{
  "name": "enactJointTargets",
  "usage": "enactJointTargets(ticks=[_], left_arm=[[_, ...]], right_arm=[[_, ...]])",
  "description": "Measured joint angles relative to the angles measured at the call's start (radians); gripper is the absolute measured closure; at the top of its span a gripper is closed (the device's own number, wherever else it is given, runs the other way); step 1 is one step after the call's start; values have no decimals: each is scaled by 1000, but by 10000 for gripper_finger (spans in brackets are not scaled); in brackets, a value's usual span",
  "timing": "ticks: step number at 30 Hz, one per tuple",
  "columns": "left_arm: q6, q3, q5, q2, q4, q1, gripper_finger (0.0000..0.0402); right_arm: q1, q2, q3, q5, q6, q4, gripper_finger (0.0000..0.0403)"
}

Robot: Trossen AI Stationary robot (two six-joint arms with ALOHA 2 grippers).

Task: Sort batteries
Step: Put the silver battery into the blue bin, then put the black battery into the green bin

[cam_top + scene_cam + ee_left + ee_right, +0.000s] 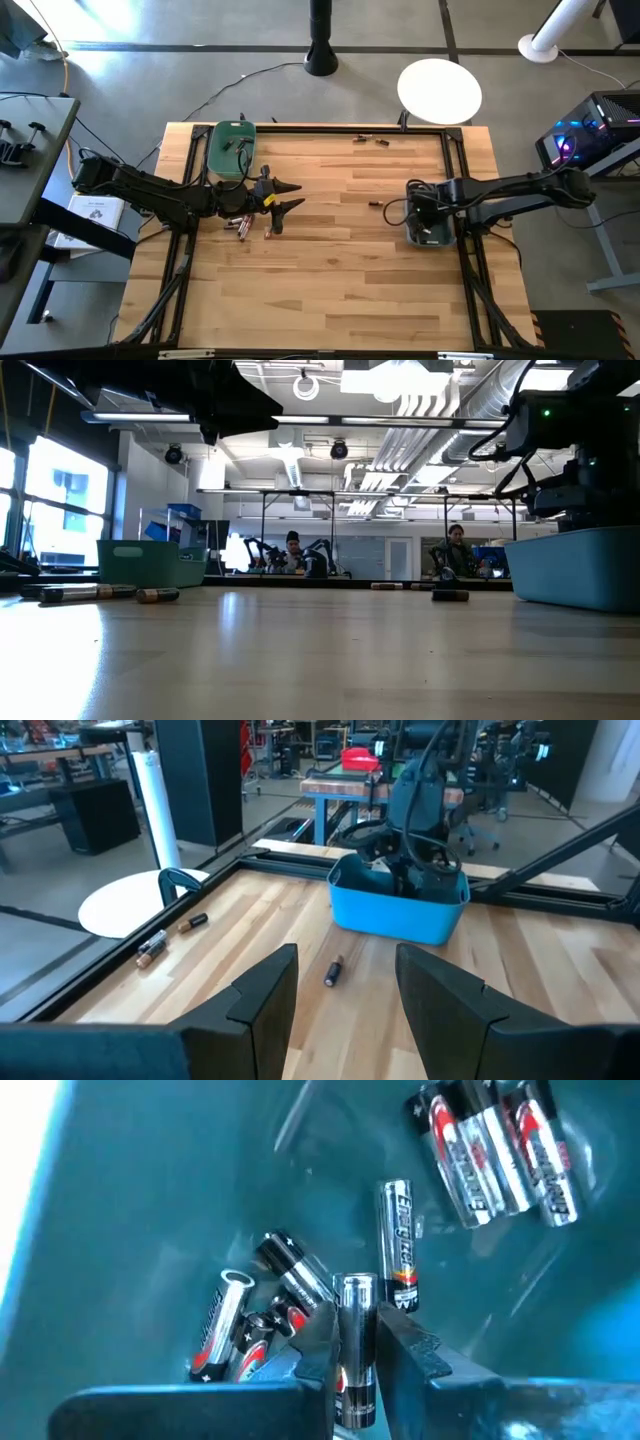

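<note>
Right gripper [352,1365] pinches a glossy silver cylindrical battery [353,1342] inside the smooth blue plastic bin [120,1230]; left gripper [345,995] part open.

Silvery, red-marked batteries [490,1155] lie jumbled in the blue bin [120,1230], one upright [353,1340]. Others lie scattered on the table [330,290]; their colours are seemingly copper-dark.

"Energizer" on silver battery [398,1245] in bin

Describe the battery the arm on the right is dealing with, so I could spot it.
Find the blue bin. The right gripper reaches down into it. Between its fingers stands one silvery battery, upright, while the other batteries lie loose on the bin's floor.
</note>
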Motion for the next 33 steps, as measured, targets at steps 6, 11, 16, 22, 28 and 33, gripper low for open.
enactJointTargets(ticks=[6, 11, 16, 22, 28, 33], left_arm=[[-7, 0, 0, 0, -1, 0, 238], [-8, 0, 1, 0, -1, 0, 238], [-7, 0, 1, 0, -1, 0, 238], [-9, 0, 1, 0, -1, 0, 238], [-25, 0, 1, 0, -2, -1, 238], [-31, 0, 1, 0, -2, -2, 238]], right_arm=[[-31, 63, 0, -2, -52, -2, 356], [-37, 116, 0, 25, -77, -2, 324], [-37, 109, 11, 68, -125, -21, 282], [-24, 65, 156, 123, -143, -195, 270], [90, 34, 356, 272, -216, -190, 270], [216, 40, 383, 315, -476, 168, 270]])
